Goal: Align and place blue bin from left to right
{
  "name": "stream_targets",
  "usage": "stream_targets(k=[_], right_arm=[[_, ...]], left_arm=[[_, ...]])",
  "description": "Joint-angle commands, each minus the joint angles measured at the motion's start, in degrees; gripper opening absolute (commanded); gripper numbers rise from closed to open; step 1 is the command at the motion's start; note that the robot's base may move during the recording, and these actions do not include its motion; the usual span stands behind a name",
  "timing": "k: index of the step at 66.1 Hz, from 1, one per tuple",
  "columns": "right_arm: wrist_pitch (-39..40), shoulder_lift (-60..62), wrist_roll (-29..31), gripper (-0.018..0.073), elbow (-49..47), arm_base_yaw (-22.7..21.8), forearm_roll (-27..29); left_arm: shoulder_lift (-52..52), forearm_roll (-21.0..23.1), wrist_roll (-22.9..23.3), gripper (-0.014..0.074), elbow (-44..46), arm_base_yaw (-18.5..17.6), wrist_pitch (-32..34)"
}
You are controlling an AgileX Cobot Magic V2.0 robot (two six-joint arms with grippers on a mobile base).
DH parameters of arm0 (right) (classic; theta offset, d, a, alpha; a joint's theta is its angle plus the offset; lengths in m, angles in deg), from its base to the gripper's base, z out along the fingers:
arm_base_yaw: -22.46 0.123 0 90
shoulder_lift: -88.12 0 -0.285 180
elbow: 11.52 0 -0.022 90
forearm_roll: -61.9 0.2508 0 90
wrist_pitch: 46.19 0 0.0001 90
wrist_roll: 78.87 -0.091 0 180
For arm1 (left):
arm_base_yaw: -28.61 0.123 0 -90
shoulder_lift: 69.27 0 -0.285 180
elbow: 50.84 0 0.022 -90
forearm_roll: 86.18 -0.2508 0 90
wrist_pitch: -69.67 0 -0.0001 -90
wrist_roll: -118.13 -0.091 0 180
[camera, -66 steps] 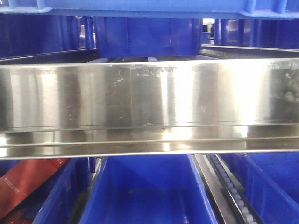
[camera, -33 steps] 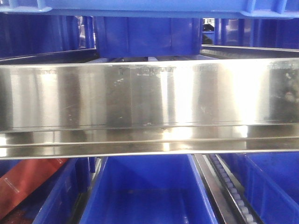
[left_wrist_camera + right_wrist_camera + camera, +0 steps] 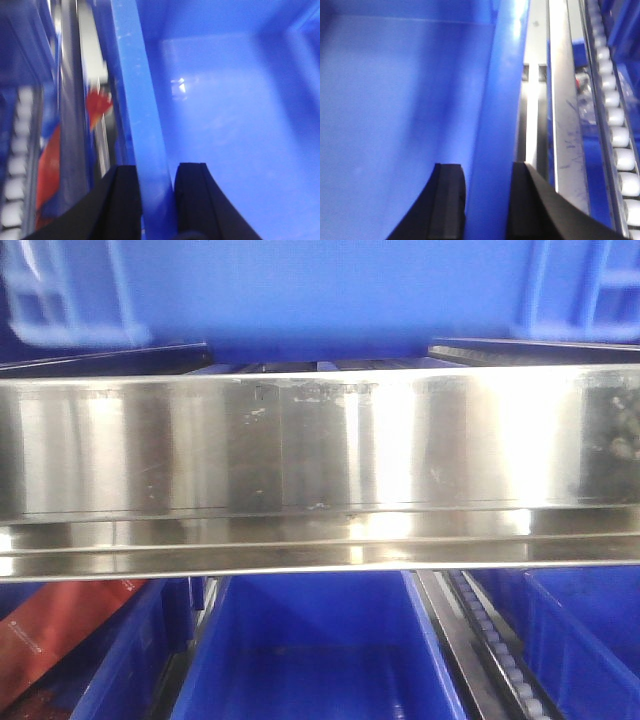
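Blurred blue bin [image 3: 330, 295], rims pinched by both hands, bottom hidden.

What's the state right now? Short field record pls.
bin: blue bin, blurred, above the steel rail
left claw: straddles the bin's left wall, one finger on each side
right claw: straddles the right wall the same way
bin inside: nothing seen in it
lower level: another bin, rollers, red pack
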Motion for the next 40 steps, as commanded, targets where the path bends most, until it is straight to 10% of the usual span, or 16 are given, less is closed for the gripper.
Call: stream_targets(k=[1, 24, 40], right_arm=[[7.36, -0.16, 1.93, -0.0068, -0.99, -0.51, -0.65], [8.61, -4.79, 2.17, -0.0018, -0.99, -1.14, -1.57], [6.88, -5.38, 2.17, 0.0495, -0.99, -1.14, -2.71]], left_arm=[[0.63, -0.77, -0.82, -0.0111, 0.89, -0.03, 2.80], [4.96, -3.37, 0.50, -0.0100, 0.89, -0.03, 2.35], [5.62, -3.35, 0.50, 0.0282, 0.89, -0.03, 1.14]])
